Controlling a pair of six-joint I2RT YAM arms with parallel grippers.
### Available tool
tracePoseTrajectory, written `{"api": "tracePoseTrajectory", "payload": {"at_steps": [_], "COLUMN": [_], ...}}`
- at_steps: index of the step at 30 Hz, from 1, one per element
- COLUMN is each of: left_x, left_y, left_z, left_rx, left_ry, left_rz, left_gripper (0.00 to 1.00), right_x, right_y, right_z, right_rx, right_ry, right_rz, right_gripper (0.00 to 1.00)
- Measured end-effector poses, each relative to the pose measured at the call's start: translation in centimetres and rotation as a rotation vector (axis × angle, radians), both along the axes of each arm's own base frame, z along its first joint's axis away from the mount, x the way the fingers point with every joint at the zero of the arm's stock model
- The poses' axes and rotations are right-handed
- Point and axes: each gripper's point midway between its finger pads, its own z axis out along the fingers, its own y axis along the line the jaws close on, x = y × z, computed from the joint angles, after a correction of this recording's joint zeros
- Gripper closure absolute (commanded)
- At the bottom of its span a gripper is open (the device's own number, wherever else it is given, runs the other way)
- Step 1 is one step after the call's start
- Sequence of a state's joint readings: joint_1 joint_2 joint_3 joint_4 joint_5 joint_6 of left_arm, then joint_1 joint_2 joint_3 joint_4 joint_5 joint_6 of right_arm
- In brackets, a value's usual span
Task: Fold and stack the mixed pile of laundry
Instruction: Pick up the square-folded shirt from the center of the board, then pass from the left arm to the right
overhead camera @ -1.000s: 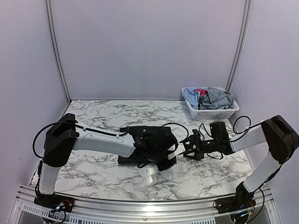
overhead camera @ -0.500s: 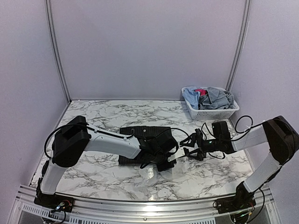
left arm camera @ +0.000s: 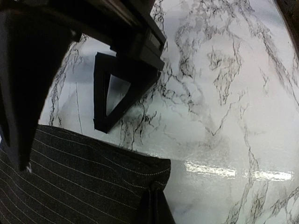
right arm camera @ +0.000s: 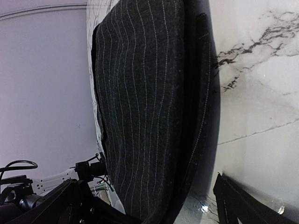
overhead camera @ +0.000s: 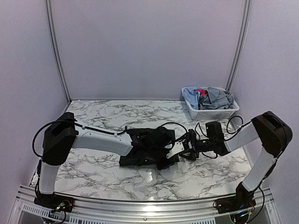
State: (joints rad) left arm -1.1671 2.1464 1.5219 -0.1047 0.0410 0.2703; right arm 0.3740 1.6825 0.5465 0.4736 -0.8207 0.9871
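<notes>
The black pinstriped shirt (overhead camera: 140, 148) lies folded in the middle of the marble table (overhead camera: 93, 116). My left gripper (overhead camera: 164, 157) is at its right edge. In the left wrist view the left gripper (left arm camera: 154, 205) is shut on the puckered corner of the shirt (left arm camera: 70, 182). My right gripper (overhead camera: 184, 149) stands open just right of that edge. In the right wrist view the shirt (right arm camera: 149, 102) fills the space ahead of the wide-apart fingers (right arm camera: 233, 200). The rest of the mixed laundry pile (overhead camera: 210, 97), light blue, grey-blue and pink-red pieces, sits in the basket.
A white lattice basket (overhead camera: 212, 113) stands at the back right of the table, near the right wall. Cables loop over both grippers above the shirt's right end. The right gripper's black finger (left arm camera: 117, 93) shows in the left wrist view, close above the shirt's corner.
My left gripper has closed on the shirt's right edge. My right gripper has opened wide and slid a little left toward that edge.
</notes>
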Motion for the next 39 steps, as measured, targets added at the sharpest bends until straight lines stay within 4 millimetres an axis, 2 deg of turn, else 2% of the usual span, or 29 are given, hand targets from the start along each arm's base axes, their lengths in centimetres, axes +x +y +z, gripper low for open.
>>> {"api": "tracePoseTrajectory", "payload": {"at_steps": [5, 16, 20, 22, 26, 27, 28, 29, 31, 33, 35, 36, 39], "left_x": [-0.1, -0.9, -1.6, -1.8, -2.1, -2.1, -2.2, -2.2, -2.3, -2.3, -2.3, -2.2, -1.9], "left_y": [-0.6, -0.6, -0.4, -0.3, -0.1, -0.1, 0.0, 0.1, 0.2, 0.4, 0.9, 1.3, 2.5], "left_z": [1.7, 2.7, 3.5, 3.9, 4.2, 4.2, 4.1, 4.1, 4.0, 4.1, 4.6, 5.1, 7.5], "left_rx": [-0.054, -0.084, -0.102, -0.108, -0.116, -0.115, -0.114, -0.112, -0.111, -0.11, -0.117, -0.125, -0.165], "left_ry": [-0.001, 0.023, 0.029, 0.026, 0.026, 0.027, 0.027, 0.028, 0.03, 0.026, 0.033, 0.035, 0.034], "left_rz": [-0.005, -0.032, -0.057, -0.069, -0.078, -0.079, -0.079, -0.079, -0.074, -0.072, -0.039, -0.019, 0.046], "left_gripper": [1.0, 1.0, 1.0, 1.0, 1.0, 1.0, 1.0, 0.93, 0.68, 0.48, 0.06, 0.02, 0.01], "right_x": [0.1, 1.0, 1.2, 1.2, 0.8, 0.6, 0.4, 0.2, 0.2, 0.1, -0.2, -0.4, -1.3], "right_y": [0.7, 2.4, 3.1, 3.4, 4.0, 4.1, 4.1, 4.2, 4.2, 4.1, 3.9, 3.8, 3.2], "right_z": [0.1, -0.4, -0.5, -0.9, -1.7, -2.0, -2.3, -2.4, -2.4, -2.2, -2.3, -2.3, -2.0], "right_rx": [0.034, 0.15, 0.173, 0.177, 0.169, 0.165, 0.16, 0.158, 0.154, 0.146, 0.123, 0.111, 0.052], "right_ry": [0.031, 0.115, 0.14, 0.157, 0.185, 0.195, 0.211, 0.213, 0.211, 0.206, 0.209, 0.206, 0.186], "right_rz": [-0.011, -0.031, -0.009, 0.003, 0.025, 0.031, 0.032, 0.037, 0.04, 0.044, 0.049, 0.054, 0.079], "right_gripper": [0.04, 0.13, 0.28, 0.38, 0.75, 0.88, 0.95, 1.0, 1.0, 1.0, 1.0, 1.0, 1.0]}}
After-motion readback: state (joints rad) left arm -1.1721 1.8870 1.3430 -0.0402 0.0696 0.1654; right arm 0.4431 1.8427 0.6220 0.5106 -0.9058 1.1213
